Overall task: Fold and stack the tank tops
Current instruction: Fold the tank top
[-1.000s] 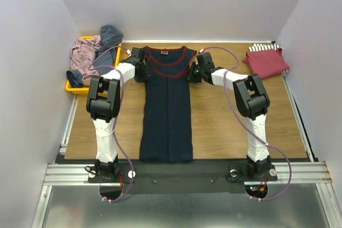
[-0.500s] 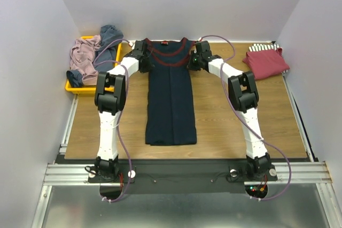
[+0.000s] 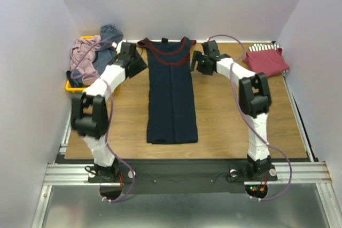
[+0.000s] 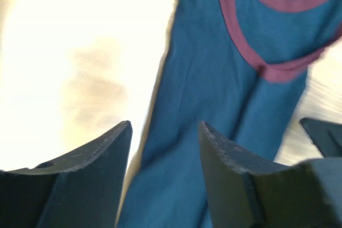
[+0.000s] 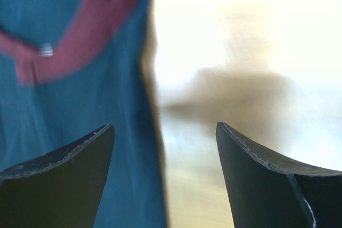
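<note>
- The navy jersey [image 3: 171, 97] is laid flat on the middle of the wooden table [image 3: 230, 121] as a long, narrow shape. Its maroon-trimmed neckline is turned to the far end and its hem toward the arm bases.
- The left gripper [image 4: 164, 126] is held just beside the jersey's left shoulder. Its fingers are spread apart and nothing is pinched between them. The jersey's left edge is seen beneath the gap in the left wrist view.
- The right gripper [image 5: 164, 126] is held just beside the jersey's right shoulder. Its fingers are spread wide and nothing is held. The jersey's right edge and bare table are seen beneath the gap.
- Whether either set of fingertips touches the cloth cannot be told, as both wrist views are blurred.
- A folded dark red tank top [image 3: 267, 62] is placed well to the right of the jersey's neckline. It is laid on a black-and-white striped top [image 3: 260, 48], of which only the far edge is shown.
- A yellow tray [image 3: 69, 85] is set well to the left of the jersey's neckline.
- A mauve top [image 3: 81, 57] and a grey-blue top [image 3: 110, 37] are bunched, unfolded, in that tray and spill over its rim.
</note>
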You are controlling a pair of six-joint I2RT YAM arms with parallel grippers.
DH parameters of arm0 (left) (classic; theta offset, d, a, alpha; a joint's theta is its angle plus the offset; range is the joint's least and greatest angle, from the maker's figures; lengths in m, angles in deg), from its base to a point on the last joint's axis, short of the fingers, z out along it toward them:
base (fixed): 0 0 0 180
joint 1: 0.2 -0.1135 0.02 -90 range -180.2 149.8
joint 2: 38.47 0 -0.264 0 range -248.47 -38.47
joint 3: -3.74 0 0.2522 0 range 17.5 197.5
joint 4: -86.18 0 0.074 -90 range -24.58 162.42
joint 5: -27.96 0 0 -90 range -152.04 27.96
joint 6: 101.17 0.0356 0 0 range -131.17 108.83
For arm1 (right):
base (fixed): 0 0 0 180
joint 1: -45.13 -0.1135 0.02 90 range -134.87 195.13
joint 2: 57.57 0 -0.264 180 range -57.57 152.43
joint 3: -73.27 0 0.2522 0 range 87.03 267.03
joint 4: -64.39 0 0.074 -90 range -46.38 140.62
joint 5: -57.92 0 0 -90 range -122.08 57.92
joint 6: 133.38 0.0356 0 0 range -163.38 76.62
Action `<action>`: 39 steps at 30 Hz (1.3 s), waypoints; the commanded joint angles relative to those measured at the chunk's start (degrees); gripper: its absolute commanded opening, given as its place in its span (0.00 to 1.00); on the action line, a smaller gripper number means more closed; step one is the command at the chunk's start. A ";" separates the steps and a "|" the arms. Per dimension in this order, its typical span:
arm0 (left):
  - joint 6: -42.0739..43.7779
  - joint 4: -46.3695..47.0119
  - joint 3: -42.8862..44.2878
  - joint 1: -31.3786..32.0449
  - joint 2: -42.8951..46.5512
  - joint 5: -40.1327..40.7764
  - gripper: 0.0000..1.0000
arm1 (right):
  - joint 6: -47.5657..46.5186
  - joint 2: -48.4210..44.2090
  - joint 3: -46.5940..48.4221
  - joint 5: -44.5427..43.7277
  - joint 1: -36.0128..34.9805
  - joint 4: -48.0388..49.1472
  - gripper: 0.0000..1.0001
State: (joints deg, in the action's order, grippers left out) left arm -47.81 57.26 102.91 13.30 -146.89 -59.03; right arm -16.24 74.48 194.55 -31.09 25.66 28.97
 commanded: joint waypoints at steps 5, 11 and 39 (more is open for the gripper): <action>-7.91 -5.22 -29.74 8.29 31.64 9.03 0.61 | 1.25 -31.12 -35.64 -1.26 -3.02 1.17 0.81; -18.00 -13.12 -43.39 20.75 44.77 6.31 0.58 | 7.13 -52.84 -60.54 5.41 -7.15 2.67 0.80; -17.06 -10.34 -57.72 25.61 48.13 -2.74 0.59 | 23.31 -60.95 -81.07 10.34 -21.76 9.96 0.70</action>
State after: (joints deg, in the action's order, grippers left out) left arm -65.86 44.08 47.63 38.69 -97.71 -60.87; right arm 5.11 11.67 115.71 -20.99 5.27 36.34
